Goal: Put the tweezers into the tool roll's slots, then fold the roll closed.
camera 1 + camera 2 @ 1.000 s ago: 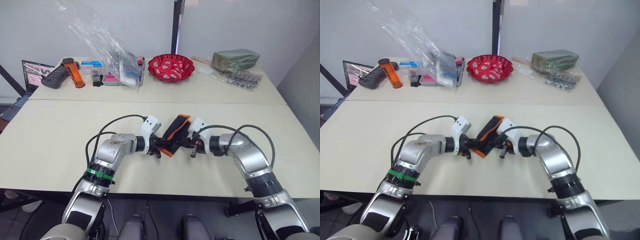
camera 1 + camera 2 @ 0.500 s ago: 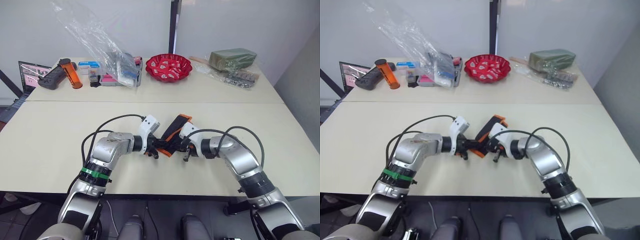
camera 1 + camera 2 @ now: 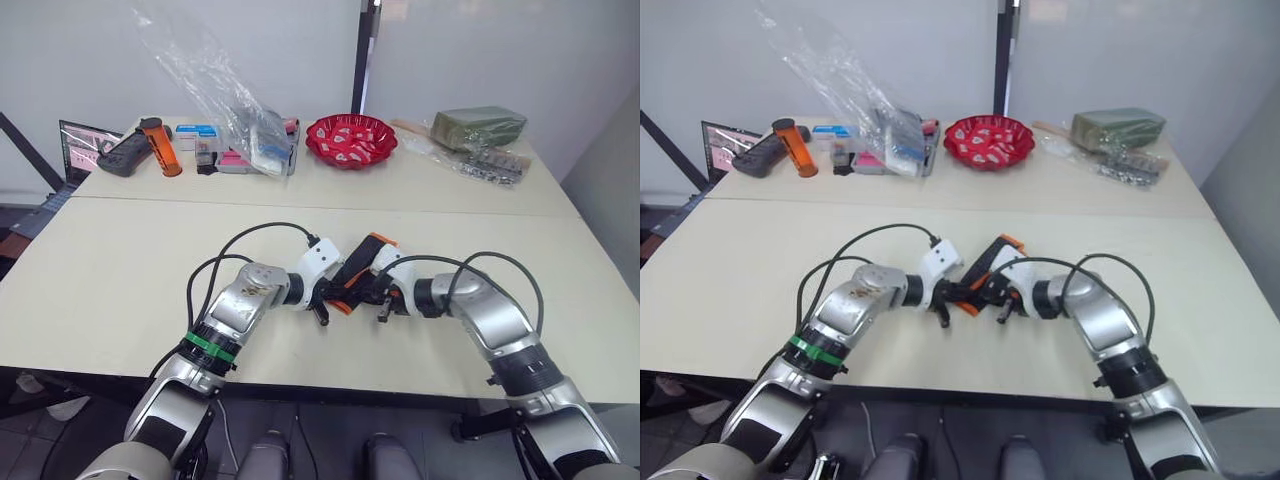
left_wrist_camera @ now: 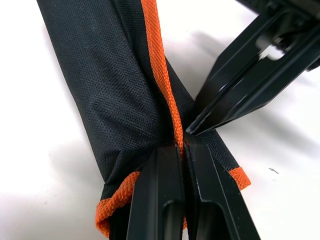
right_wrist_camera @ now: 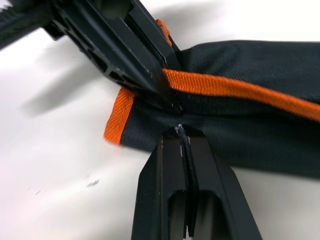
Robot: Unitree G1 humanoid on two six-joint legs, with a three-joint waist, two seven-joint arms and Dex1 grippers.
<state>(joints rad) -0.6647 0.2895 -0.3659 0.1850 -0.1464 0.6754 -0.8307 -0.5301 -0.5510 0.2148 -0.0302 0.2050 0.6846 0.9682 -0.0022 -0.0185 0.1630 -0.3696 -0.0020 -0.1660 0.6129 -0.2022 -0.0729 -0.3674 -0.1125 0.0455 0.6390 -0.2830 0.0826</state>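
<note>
The tool roll [image 3: 366, 260] lies folded into a narrow black bundle with orange edging, slanting across the table's middle. My left gripper [image 4: 180, 144] is shut on the orange edge at the roll's near end. From the other side, my right gripper [image 5: 179, 131] comes in shut, its tips resting against the black fabric right beside the left gripper's tips. In the head views the two grippers meet at the roll's near end [image 3: 352, 297]. The folded roll hides its slots, and the tweezers are hidden.
Along the far side of the table stand a red bowl [image 3: 350, 138], a crumpled clear plastic bag [image 3: 235, 100], an orange cylinder [image 3: 160, 147], a small laptop [image 3: 85, 145] and a green packet [image 3: 478, 127]. The table's front edge [image 3: 330, 378] runs just behind my forearms.
The camera has shifted. My right gripper has stayed near the roll's near end, close to the left gripper's tips. The left gripper has stayed on the roll.
</note>
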